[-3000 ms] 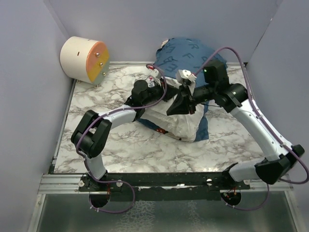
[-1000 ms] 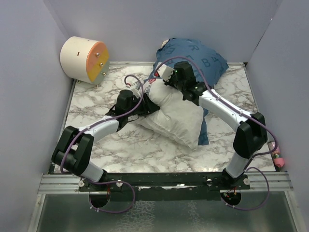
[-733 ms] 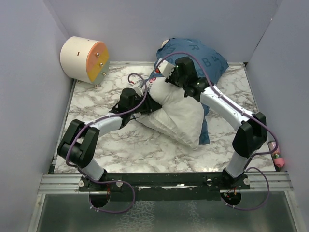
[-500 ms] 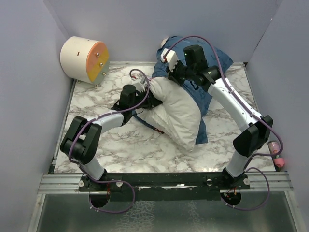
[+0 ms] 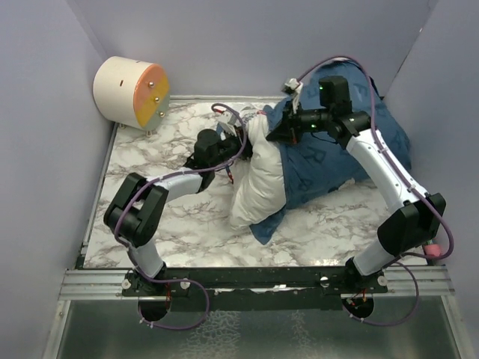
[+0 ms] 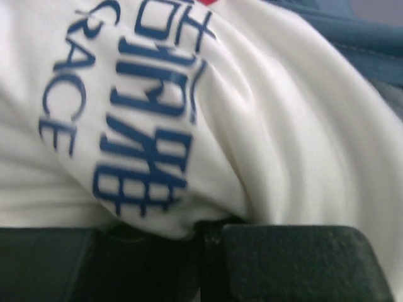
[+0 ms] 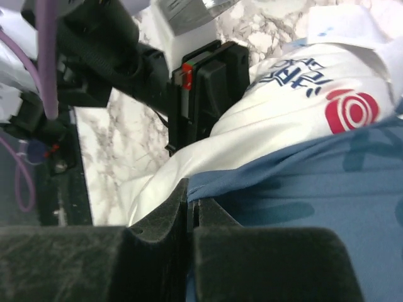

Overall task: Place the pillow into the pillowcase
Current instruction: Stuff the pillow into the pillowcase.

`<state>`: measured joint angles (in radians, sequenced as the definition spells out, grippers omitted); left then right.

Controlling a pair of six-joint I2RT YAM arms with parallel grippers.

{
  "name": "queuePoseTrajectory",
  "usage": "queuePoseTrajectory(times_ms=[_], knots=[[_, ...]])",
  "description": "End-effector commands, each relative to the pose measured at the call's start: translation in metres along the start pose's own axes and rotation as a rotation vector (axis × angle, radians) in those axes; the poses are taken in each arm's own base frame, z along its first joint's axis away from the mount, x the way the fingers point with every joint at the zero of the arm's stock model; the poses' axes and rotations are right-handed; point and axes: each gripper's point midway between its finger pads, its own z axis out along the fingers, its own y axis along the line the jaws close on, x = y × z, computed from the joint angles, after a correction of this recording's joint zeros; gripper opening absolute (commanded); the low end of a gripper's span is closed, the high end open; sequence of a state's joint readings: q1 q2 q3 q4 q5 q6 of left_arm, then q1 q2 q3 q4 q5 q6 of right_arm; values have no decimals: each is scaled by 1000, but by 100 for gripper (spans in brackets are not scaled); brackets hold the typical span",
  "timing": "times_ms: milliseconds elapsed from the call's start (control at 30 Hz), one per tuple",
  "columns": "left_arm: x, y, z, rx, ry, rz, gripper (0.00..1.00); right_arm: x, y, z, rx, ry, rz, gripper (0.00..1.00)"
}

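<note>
Top external view, contents listed by size.

Worktop (image 5: pixel 150 224): marbled surface, bounded by lilac walls on three sides.

Pillowcase (image 5: pixel 337 153): blue printed fabric, heaped toward the far right corner and draped over the right side of the pillow; a hem runs out from under the pillow toward the near edge.

Pillow (image 5: pixel 258 179): white, plump, standing on its long side near the middle of the worktop. Its right flank is under the blue cloth; its left flank and the printed label end are bare. Partly sleeved, by my estimate less than half.

Cream cylinder (image 5: pixel 129 91): orange-faced, far left corner, well apart from the work.

Right pincer (image 7: pixel 189 217): closed, with a fold of pillowcase edge nipped between its fingers, just above the pillow's label.

Left pincer (image 6: pixel 201 229): pressed against the pillow's label end; a bulge of white cloth sits at the closed fingers, apparently pinched.

Step in hand, as judged: drawing the case opening over the pillow's bare side. To do it well, the left pincer should anchor the pillow against the pull, while the right carries the hem across toward the left edge, keeping the opening wide so the cloth does not bunch on the upper corner. Slipping of the thin hem is the chief risk.
</note>
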<state>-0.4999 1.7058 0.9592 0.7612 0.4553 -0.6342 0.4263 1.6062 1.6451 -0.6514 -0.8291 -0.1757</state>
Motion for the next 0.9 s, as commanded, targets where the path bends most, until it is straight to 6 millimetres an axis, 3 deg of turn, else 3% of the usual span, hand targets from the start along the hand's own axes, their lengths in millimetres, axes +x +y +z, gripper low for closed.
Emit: queuePoseTrajectory(times_ms=[0,100,233,433,533,600,667,767,867], knots=[[4,-73,37,188,-167,179,13,-22,65,-27,-421,-141,124,0],[64,-65,45,184,-102,114,13,0,38,-21,-369,-132,173,0],[103,-62,53,214,-79,21,12,10,27,-15,-346,-131,192,0],[162,-73,75,213,104,89,12,-35,34,-27,-377,-194,144,0],[185,-78,69,214,155,97,12,-50,25,-31,-325,-220,124,0],[185,-75,58,201,142,83,12,-40,11,-31,-282,-215,157,1],[173,-70,45,172,110,79,15,-21,-8,-31,-229,-201,207,1],[132,-74,30,157,43,80,20,-3,-32,-33,-160,-190,231,1],[78,-96,24,179,-2,115,22,-21,-40,-35,-145,-201,201,0]])
